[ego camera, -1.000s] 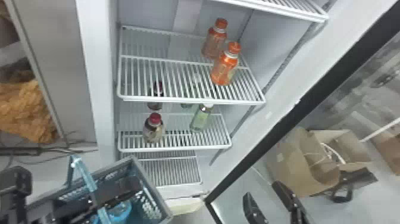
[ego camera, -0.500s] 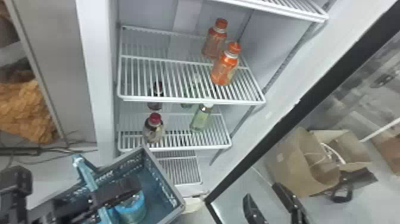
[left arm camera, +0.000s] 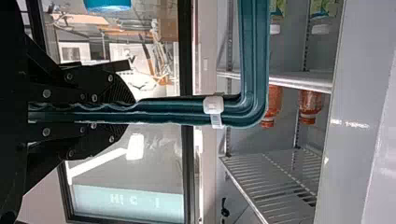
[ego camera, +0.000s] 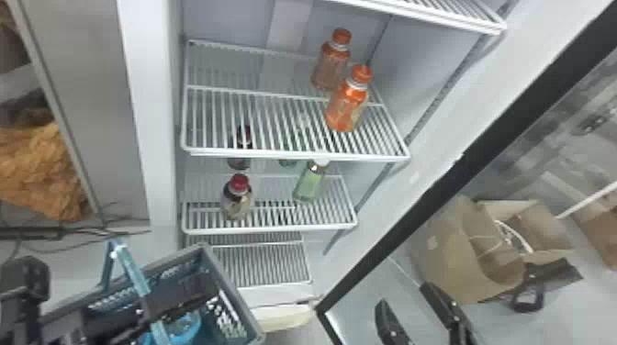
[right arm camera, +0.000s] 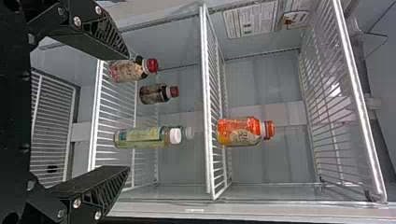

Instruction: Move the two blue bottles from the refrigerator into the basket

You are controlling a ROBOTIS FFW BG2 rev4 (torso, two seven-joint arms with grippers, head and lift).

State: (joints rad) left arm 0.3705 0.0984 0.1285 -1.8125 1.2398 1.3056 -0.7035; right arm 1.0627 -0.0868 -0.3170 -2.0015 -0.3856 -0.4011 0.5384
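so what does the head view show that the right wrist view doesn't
Head view: the basket with its blue handle and a round blue thing inside, an open brown box or bag off to the right, and a heap of orange-brown material to the left.

Right wrist view: a printed sheet on the refrigerator wall.

Both: the open right gripper, white wire shelves, an orange bottle, a green bottle with a white cap, and two dark red-capped bottles.
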